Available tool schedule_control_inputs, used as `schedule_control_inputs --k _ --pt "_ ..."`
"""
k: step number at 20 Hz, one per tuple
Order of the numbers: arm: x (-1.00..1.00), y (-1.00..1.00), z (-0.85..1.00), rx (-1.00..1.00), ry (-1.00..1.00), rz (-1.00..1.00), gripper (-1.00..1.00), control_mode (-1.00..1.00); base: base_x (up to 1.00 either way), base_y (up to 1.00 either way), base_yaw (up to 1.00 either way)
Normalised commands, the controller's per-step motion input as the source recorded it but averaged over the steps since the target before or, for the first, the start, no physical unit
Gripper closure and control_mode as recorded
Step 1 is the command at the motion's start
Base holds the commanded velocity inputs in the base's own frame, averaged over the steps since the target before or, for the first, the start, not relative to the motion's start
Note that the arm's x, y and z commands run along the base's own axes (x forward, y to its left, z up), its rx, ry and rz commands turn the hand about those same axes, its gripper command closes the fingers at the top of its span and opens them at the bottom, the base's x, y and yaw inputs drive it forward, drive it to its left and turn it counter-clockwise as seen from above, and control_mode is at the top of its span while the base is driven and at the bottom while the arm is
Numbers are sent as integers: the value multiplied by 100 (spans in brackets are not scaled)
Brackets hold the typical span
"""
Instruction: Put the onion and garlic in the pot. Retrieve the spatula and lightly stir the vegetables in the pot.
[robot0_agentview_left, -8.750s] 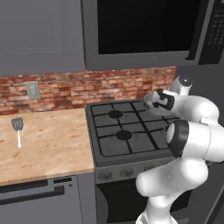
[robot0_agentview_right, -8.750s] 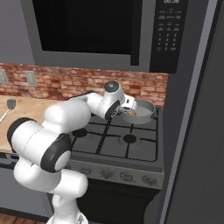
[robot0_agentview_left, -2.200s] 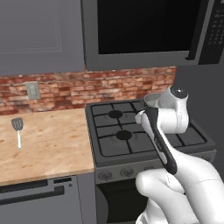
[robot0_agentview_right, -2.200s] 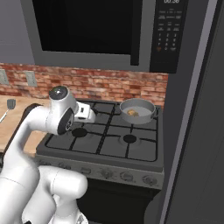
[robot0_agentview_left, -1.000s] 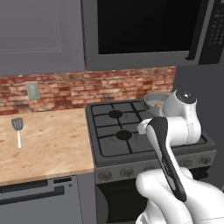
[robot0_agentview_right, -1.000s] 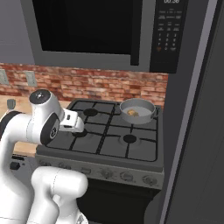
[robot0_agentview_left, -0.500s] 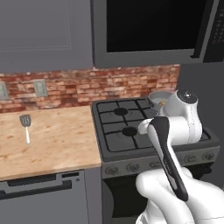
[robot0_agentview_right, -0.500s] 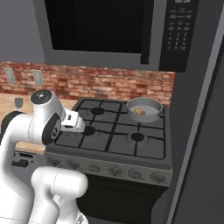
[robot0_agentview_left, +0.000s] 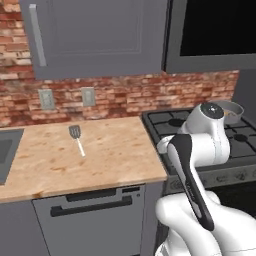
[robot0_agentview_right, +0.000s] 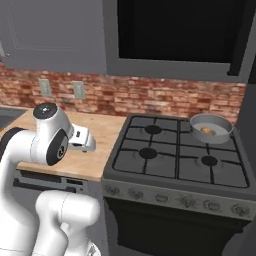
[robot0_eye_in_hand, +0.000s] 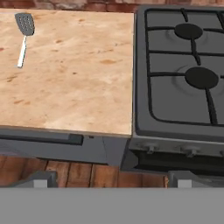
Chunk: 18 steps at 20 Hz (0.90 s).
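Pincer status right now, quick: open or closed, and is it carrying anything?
Pincer: open and empty, held above the wooden counter; the spatula lies untouched on that counter.

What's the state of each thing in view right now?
spatula: flat on the counter, untouched
pot: on the back right burner, golden-brown food inside
pincer: open, empty, over the counter
burners: no flame visible
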Motion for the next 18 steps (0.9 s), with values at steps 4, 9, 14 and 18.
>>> schedule_control_inputs --k 4,9,14,18 --pt "0 0 0 0 0 0 -100 100 0 71 0" --pt "0 0 0 0 0 0 -100 100 4 79 -2" --pt "0 0 0 0 0 0 -100 100 34 47 -5" --pt "0 0 0 0 0 0 -100 100 75 1 0"
